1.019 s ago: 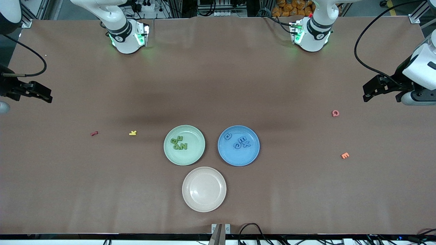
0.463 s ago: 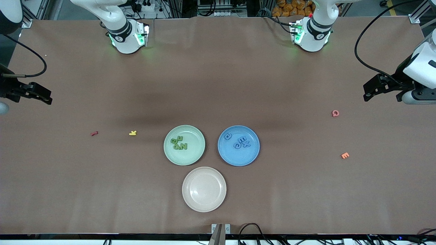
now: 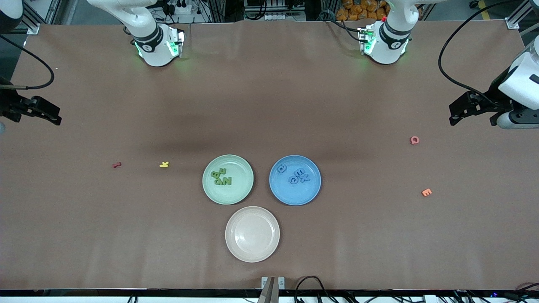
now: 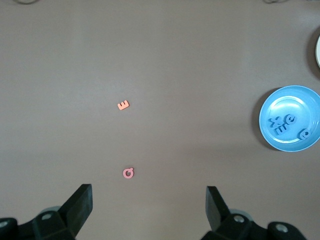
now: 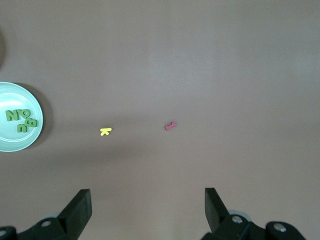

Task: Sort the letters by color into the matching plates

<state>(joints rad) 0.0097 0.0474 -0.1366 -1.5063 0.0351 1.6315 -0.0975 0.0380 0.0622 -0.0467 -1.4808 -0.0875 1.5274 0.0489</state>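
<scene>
While the right gripper [image 3: 54, 119] is parked with its fingers spread wide over the table's right-arm end, green letters [image 3: 221, 177] are piled in the mint plate [image 3: 242, 191]. Blue letters [image 3: 298, 176] are kept in the blue plate [image 3: 305, 193] beside it. Jaws gaping and empty, the left gripper [image 3: 454, 119] is hung over the left-arm end.

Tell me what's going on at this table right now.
Nothing is being handled. The left gripper and right gripper hang open at the table's ends, both arms waiting. The green letters lie in the mint green plate, the blue letters in the blue plate. The beige plate holds nothing. Four other-colored letters lie loose on the table.
</scene>
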